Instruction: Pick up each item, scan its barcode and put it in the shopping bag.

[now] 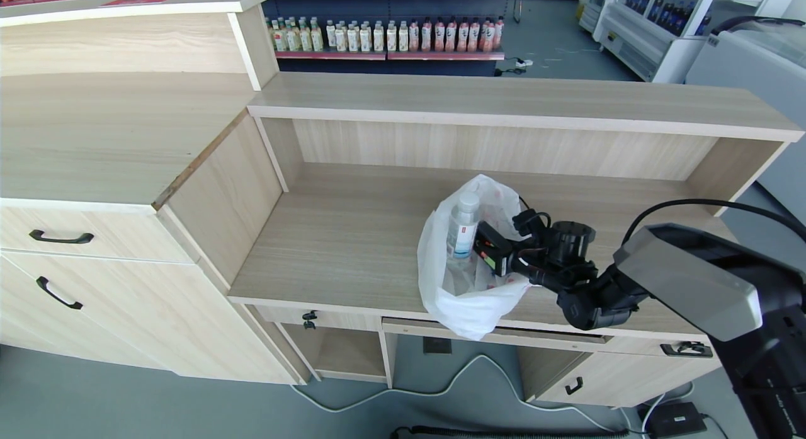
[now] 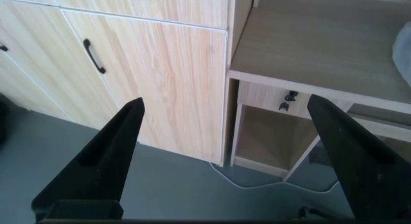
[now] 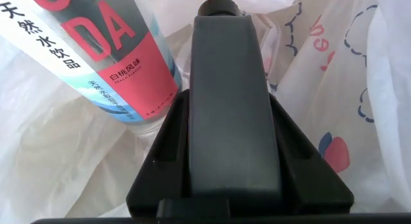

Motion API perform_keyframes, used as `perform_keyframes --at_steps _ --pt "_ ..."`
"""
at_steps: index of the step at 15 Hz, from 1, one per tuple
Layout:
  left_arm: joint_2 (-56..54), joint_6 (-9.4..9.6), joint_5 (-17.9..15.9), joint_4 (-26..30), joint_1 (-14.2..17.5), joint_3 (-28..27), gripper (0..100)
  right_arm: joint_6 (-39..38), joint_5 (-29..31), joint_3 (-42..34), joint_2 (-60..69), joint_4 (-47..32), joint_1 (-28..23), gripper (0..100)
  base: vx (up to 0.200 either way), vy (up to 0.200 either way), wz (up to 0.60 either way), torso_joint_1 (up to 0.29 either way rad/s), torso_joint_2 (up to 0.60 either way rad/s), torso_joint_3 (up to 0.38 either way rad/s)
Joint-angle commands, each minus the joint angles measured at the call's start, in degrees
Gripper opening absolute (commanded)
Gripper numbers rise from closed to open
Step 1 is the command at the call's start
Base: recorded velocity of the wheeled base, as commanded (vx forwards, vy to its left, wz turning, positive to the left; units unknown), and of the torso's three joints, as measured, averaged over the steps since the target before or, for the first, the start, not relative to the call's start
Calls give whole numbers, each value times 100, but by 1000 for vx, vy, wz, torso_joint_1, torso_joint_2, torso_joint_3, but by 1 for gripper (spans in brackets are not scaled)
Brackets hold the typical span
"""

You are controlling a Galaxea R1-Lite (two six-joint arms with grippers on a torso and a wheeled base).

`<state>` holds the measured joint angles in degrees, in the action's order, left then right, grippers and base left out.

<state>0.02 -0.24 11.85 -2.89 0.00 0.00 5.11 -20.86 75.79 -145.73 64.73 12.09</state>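
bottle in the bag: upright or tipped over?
Upright, with a slight lean: the bottle has its cap on top and its base down inside the white bag.

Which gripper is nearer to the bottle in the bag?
Right. The right gripper is at the bag's mouth, close beside the bottle. The left gripper, jaws open, is far off, high in front of the cabinet.
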Motion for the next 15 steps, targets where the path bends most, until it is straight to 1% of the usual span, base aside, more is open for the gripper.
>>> perform_keyframes --at_steps 1,3,4,9,10,11,14,15 --pt "-2 -2 2 -1 0 0 100 17 3 6 -8 -13 12 0 0 0 0 0 0 0" --pt "-2 -2 2 -1 0 0 100 17 12 -3 0 -31 12 0 0 0 0 0 0 0" --pt "-2 -2 2 -1 0 0 100 17 12 -3 0 -31 12 100 0 0 0 0 0 0" --pt "-2 -2 2 -1 0 0 100 34 12 -38 185 22 -14 100 0 0 0 0 0 0" --pt "-2 -2 2 -1 -9 0 100 34 12 -178 396 31 -23 100 0 0 0 0 0 0" --pt "-2 -2 2 -1 0 0 100 69 -15 -521 888 4 -137 100 0 0 0 0 0 0" --pt "-2 -2 2 -1 0 0 100 412 -24 -970 1653 -31 -392 100 0 0 0 0 0 0" --pt "-2 -2 2 -1 0 0 100 570 -6 -1286 2048 -40 -453 100 0 0 0 0 0 0"
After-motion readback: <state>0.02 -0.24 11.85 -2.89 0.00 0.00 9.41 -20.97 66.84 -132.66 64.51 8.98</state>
